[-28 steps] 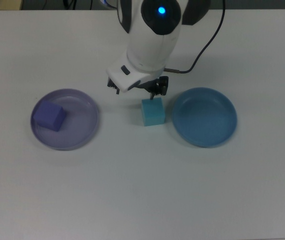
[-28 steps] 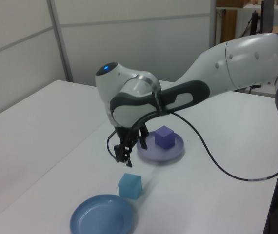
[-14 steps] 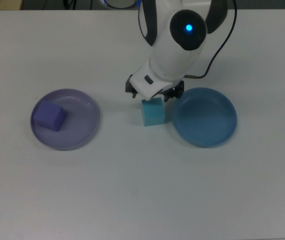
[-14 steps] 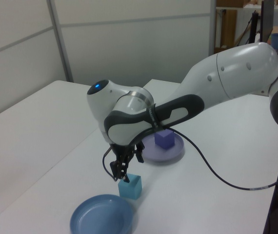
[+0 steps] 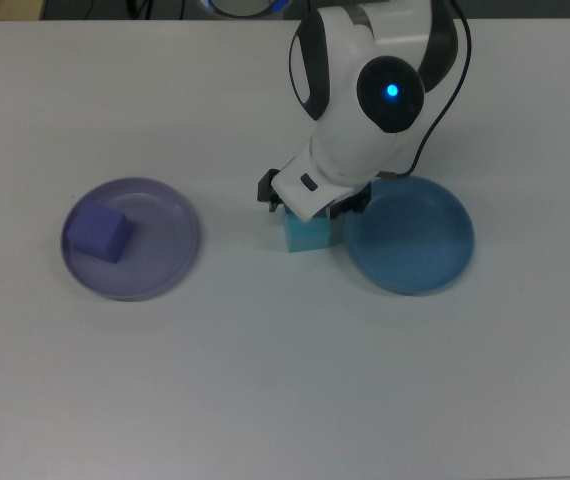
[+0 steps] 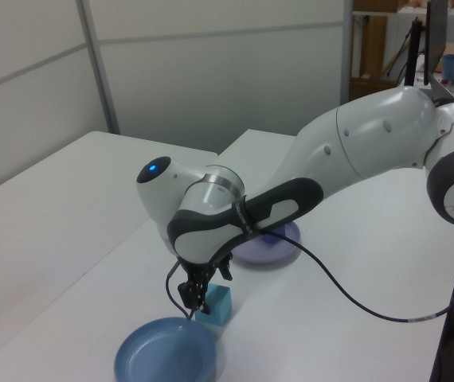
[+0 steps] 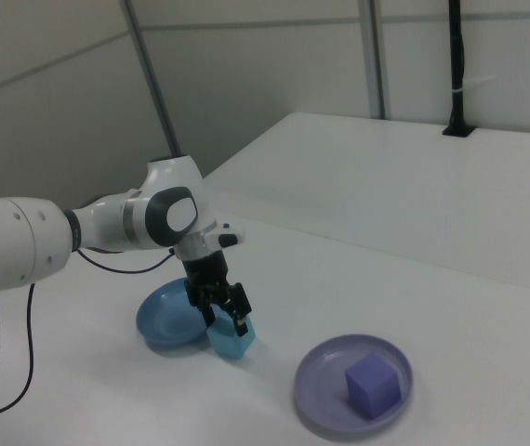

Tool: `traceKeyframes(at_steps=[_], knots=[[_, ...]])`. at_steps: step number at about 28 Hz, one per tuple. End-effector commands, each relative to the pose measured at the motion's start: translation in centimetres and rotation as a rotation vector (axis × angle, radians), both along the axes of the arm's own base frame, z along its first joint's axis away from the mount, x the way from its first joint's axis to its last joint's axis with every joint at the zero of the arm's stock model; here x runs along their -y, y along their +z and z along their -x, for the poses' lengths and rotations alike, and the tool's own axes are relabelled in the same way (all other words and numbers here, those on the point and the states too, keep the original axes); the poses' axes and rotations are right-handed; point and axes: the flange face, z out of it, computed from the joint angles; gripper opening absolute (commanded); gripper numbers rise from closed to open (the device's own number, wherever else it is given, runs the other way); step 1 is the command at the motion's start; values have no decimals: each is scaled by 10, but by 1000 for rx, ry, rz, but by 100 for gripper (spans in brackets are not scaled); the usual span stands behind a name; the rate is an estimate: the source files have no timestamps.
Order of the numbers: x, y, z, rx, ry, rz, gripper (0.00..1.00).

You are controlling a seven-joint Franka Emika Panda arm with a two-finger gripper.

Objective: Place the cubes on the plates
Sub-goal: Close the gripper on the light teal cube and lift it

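Observation:
The turquoise cube (image 5: 308,237) rests on the white table between the two plates, just off the blue plate's (image 5: 415,240) rim. My gripper (image 5: 310,207) is lowered over it and open, one finger on each side of the cube (image 7: 234,341). The arm's hand covers the cube's far half in the top view. The purple cube (image 5: 100,232) lies on the lavender plate (image 5: 165,240) at the top view's left. In the right view the gripper (image 7: 224,313) stands beside the blue plate (image 7: 158,322), and the purple cube (image 7: 374,383) lies on its plate (image 7: 325,383).
A black cable (image 5: 435,110) trails from the arm over the table behind the blue plate. In the left view the arm's bulk hides part of the lavender plate (image 6: 287,239). The table's near edge runs along the left view's right side.
The gripper has moved toward the top view's right and come down, from above and beside the turquoise cube to straddling it. Cubes and plates have not moved.

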Motion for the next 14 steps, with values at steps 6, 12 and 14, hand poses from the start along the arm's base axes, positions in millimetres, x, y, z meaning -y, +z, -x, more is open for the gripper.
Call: traceKeyframes(at_steps=[6,12,14], knots=[[-20,-33,1,53,-30,94,70],[-34,-23,2,79,-63,75,0],[-34,-15,2,90,-74,72,0]])
